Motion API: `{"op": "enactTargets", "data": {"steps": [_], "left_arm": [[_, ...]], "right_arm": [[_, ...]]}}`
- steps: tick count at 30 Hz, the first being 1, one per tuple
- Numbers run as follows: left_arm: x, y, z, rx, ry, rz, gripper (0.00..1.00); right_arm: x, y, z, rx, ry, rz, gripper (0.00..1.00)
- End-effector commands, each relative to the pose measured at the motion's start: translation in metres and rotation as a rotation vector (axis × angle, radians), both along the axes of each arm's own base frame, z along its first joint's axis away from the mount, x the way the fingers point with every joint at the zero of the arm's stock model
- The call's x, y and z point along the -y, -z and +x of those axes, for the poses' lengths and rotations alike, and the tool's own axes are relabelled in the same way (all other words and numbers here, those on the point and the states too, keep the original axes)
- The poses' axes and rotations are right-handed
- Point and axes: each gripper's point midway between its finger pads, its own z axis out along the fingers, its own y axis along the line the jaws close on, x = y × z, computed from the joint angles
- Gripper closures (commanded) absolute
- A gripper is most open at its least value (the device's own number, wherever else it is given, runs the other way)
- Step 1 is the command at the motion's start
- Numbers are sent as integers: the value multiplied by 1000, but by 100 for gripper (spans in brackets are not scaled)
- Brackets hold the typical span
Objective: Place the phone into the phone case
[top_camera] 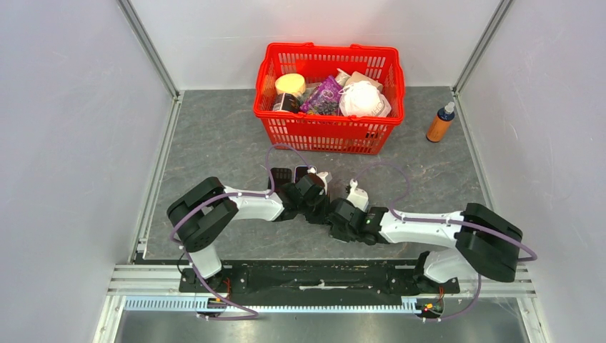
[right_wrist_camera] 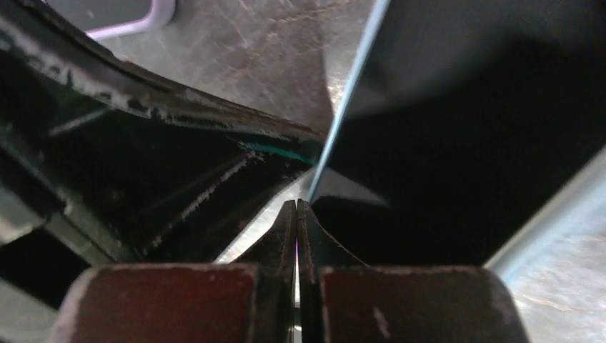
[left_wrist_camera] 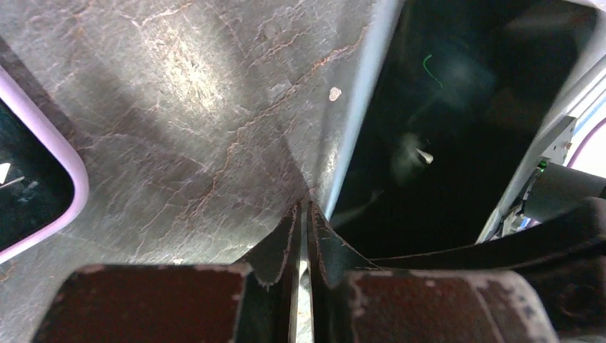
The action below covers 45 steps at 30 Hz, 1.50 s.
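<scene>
Pinching down almost to nothing, my left gripper (left_wrist_camera: 304, 211) has its jaws shut beside the edge of the dark, glossy phone with a pale silver-blue rim (left_wrist_camera: 443, 128), leaving only a thin slit between the pads. The phone slants up and away toward 1 o'clock from my fingertips, its rim raised off the grey, marble-veined table (left_wrist_camera: 179, 107), which is shadowed along that edge.

My right gripper (right_wrist_camera: 296, 204) is pressed fully together with nothing between its pads. The phone's corner sits just past its tips at 1 o'clock, and my other arm's black fingers fill the 9 to 10 o'clock side.

The lilac-rimmed phone case with a dark inside (left_wrist_camera: 32, 179) lies flat on the table at 9 o'clock from my left fingertips, apart from the phone. A small white mark shows inside it, too cropped to read.

From overhead, a red plastic mesh basket (top_camera: 325, 132) sits at 12 o'clock beyond both grippers, holding a yellow-lidded jar (top_camera: 289, 84), a purple packet (top_camera: 324, 96) and a white bag (top_camera: 363, 100). Their printing is too small to read. An orange bottle with a blue cap (top_camera: 440, 123) stands at 2 o'clock, its label likewise illegible.
</scene>
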Motion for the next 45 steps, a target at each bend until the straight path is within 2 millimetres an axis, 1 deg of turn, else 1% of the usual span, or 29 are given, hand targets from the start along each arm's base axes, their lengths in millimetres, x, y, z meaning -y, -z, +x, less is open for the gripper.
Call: {"op": "enactTargets", "data": {"steps": [1, 3, 8, 12, 15, 17, 18, 20, 22, 23, 24, 25, 27, 29, 32, 38, 41, 45], "left_arm": [[11, -9, 3, 11, 10, -32, 88], [12, -11, 3, 13, 11, -34, 88], [11, -15, 6, 29, 9, -26, 88], [14, -18, 8, 34, 13, -25, 88], [16, -24, 11, 44, 13, -29, 87], [15, -27, 12, 55, 9, -27, 85], [14, -29, 13, 59, 7, -24, 85], [14, -31, 14, 64, 3, -22, 83], [13, -34, 14, 69, 2, -26, 82], [13, -36, 14, 71, 0, -27, 81], [13, -37, 15, 76, -1, -27, 81], [12, -38, 15, 82, -2, -28, 80], [8, -37, 14, 79, -5, -13, 79], [4, -34, 13, 75, -10, 6, 78], [-3, -32, 13, 76, -28, 22, 77], [-14, -31, 13, 79, -54, 36, 75], [-20, -31, 15, 79, -65, 42, 75], [-33, -36, 21, 85, -90, 43, 74]], "right_arm": [[73, 72, -66, -271, 27, -232, 100], [72, 58, -56, -224, 32, -230, 100], [67, -4, -15, -77, 45, -193, 92], [67, -46, 12, -1, 51, -142, 89], [75, -69, 21, 41, 58, -143, 83], [91, -77, 25, 60, 87, -173, 72], [100, -76, 26, 62, 103, -191, 66], [114, -68, 25, 39, 133, -199, 55], [122, -60, 24, 27, 154, -200, 37], [123, -56, 24, 29, 160, -190, 29], [122, -53, 24, 34, 162, -176, 24], [119, -50, 26, 43, 161, -152, 20], [109, -46, 30, 58, 143, -103, 14], [99, -43, 35, 72, 126, -64, 11], [91, -38, 39, 75, 108, -54, 9], [79, -26, 45, 64, 76, -41, 8], [74, -22, 43, 56, 70, -35, 8], [61, -18, 31, 47, 55, -31, 8]]}}
